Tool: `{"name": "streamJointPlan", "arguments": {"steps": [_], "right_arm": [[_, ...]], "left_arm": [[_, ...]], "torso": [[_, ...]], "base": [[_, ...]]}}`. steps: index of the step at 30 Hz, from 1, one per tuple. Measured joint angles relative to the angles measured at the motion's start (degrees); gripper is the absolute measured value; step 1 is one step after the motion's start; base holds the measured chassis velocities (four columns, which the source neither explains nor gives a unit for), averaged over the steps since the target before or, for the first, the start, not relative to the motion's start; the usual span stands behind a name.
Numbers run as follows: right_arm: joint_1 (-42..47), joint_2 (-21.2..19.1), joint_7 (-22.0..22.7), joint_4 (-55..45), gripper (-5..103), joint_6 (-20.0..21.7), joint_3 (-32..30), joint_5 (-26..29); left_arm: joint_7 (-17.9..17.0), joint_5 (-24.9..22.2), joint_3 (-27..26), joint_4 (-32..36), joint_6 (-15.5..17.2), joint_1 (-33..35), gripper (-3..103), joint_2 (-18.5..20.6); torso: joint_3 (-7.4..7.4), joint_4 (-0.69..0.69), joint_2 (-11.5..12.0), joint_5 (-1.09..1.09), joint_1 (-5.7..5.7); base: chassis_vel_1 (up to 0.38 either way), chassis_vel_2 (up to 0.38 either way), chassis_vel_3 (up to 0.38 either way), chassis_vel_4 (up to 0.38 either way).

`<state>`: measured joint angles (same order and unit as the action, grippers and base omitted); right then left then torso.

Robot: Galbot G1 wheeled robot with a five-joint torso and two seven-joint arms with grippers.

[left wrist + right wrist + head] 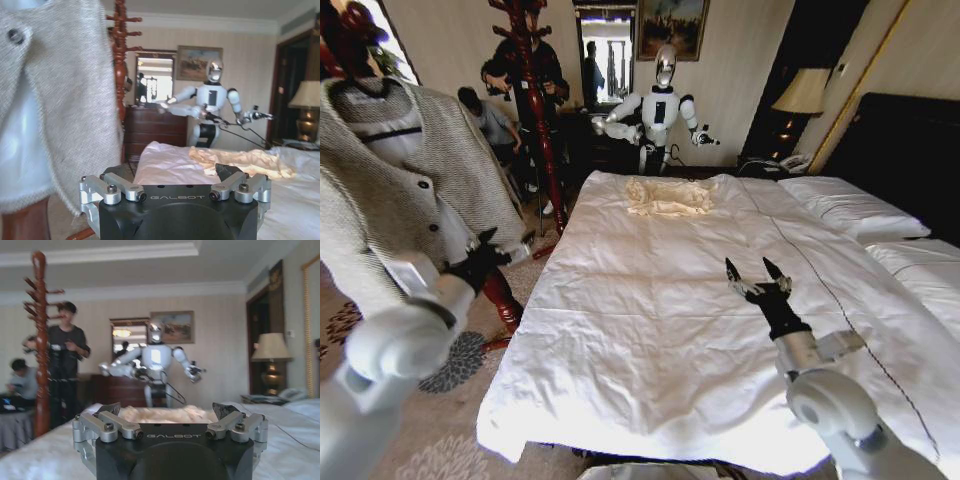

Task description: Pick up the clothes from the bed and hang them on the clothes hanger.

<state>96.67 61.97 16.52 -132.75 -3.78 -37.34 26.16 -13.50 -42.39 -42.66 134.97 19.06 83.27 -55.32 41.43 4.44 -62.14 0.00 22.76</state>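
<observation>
Hotel-style bedroom: the bed (650,330) with a wrinkled white duvet takes up most of the floor, a turned dark-wood coat stand (532,110) to its left. Herringbone jacket (390,190) looks already hung, draped on the thin black clothes hanger (362,88) at upper left, coarse grey-beige weave over smooth white lining. Left gripper (485,255) sits just beside the jacket hem, fingers spread, holding nothing. Right gripper (757,277) hovers over the duvet, also spread and empty. A cream garment (670,197) lies crumpled near the bed's far end. Task isn't done yet.
</observation>
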Motion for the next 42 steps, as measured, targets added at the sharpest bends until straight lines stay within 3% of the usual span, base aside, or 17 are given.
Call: {"name": "streamJointPlan", "arguments": {"steps": [2,3,6,7,9,11,20,42], "right_arm": [[3.11,5.36,-0.11,1.37,100,-3.97,1.59,-5.63],[3.11,5.36,-0.11,1.37,100,-3.97,1.59,-5.63],[6.99,10.04,-2.33,2.55,100,-7.67,3.67,-11.27],[6.99,10.04,-2.33,2.55,100,-7.67,3.67,-11.27],[8.83,11.29,-3.56,2.88,100,-8.87,4.59,-13.84],[9.96,11.66,-4.11,3.02,100,-9.42,4.83,-15.62],[10.32,11.37,-6.45,1.75,100,-11.03,3.58,-14.38],[9.99,11.14,-6.92,1.48,100,-11.13,3.28,-13.43]], "left_arm": [[1.90,8.17,2.25,0.34,-4.29,4.51,100,-6.98],[1.90,8.17,2.25,0.34,-4.29,4.51,100,-6.98],[4.29,18.19,6.11,0.13,-9.27,10.27,100,-15.01],[4.29,18.19,6.11,0.13,-9.27,10.27,100,-15.01],[7.02,24.55,7.52,-0.93,-12.94,13.78,100,-18.93],[9.45,27.01,8.62,-1.58,-16.11,15.78,100,-21.42],[13.26,25.37,9.34,-0.23,-20.63,16.84,100,-25.42],[13.67,23.74,8.81,0.17,-20.51,16.61,100,-24.89]], "torso": [[0.00,0.04,0.00,0.04,-0.01],[0.00,0.04,0.00,0.04,-0.01],[0.00,0.04,-0.01,0.02,-0.01],[0.00,0.04,-0.01,0.02,-0.01],[0.00,0.03,0.00,0.04,-0.01],[0.00,0.03,0.00,0.02,-0.01],[0.01,0.03,0.00,0.02,0.01],[0.01,0.04,0.00,0.01,0.01]], "base": [[0.000,0.000,0.000,0.000],[0.000,0.000,0.000,0.000],[0.000,0.000,0.000,0.000],[0.000,0.000,0.000,0.000],[0.000,0.000,0.000,0.000],[0.000,0.000,0.000,0.000],[0.000,0.000,0.000,0.000],[0.000,0.000,0.000,0.000]]}}
